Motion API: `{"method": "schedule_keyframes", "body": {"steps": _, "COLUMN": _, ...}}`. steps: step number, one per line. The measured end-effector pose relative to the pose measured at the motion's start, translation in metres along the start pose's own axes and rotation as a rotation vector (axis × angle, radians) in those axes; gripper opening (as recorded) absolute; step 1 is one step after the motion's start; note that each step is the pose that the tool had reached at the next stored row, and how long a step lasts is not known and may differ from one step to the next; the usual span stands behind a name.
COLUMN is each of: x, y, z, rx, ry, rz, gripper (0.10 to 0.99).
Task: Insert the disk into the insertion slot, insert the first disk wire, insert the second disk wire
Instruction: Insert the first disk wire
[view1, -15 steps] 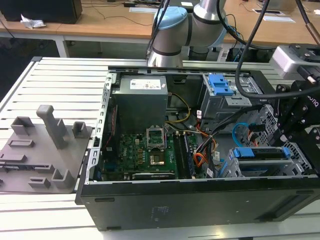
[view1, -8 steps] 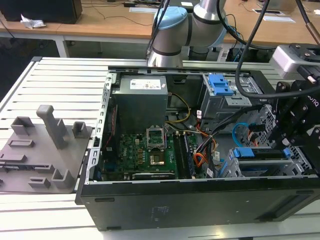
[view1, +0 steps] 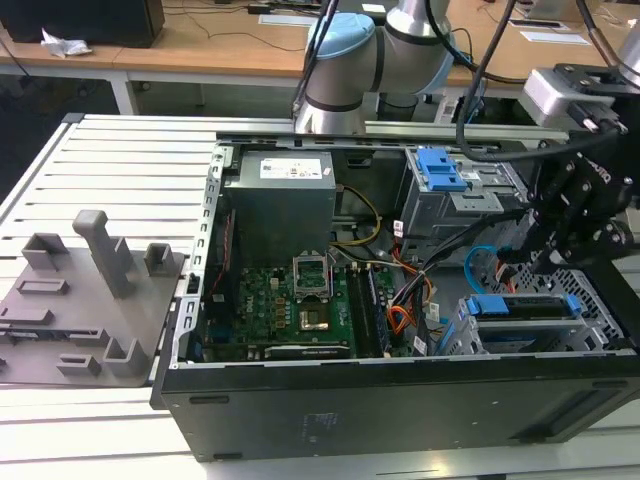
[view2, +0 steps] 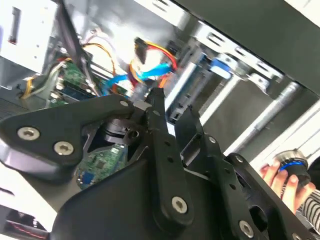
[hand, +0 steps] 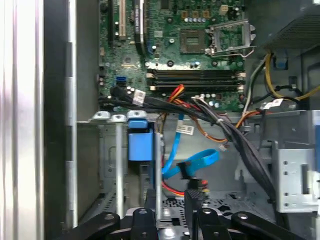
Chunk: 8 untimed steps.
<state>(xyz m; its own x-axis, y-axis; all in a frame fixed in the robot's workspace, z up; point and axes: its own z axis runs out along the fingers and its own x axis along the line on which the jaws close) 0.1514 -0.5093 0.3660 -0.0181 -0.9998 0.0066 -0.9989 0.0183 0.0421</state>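
First wrist view: my gripper (hand: 171, 196) holds its fingers apart, gripping nothing; the light-blue cable (hand: 192, 162) loops just ahead of it, beside the red-orange wire bundle (hand: 172, 188).

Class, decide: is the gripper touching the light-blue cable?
Cannot tell. In the first wrist view the gripper overlaps the plug end of the light-blue cable, but neither contact nor gap shows plainly.

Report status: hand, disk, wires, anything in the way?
Hand open, empty, near the case's open top. Disk sits in the slot. Light-blue wire loops just ahead of the hand, red-orange wires beside it. Black cable bundle alongside.
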Motion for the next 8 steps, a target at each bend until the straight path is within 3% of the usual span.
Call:
{"method": "schedule_keyframes", "body": {"steps": 3, "x": -0.0124, "y": 0.0004, "z": 0.0016, "rx": 0.000, "ry": 0.0001, "rz": 0.000, "gripper": 0.361}}
{"method": "schedule_keyframes", "body": {"steps": 8, "x": -0.0148, "y": 0.0007, "z": 0.0116, "rx": 0.000, "ry": 0.0075, "rz": 0.000, "gripper": 0.361}}
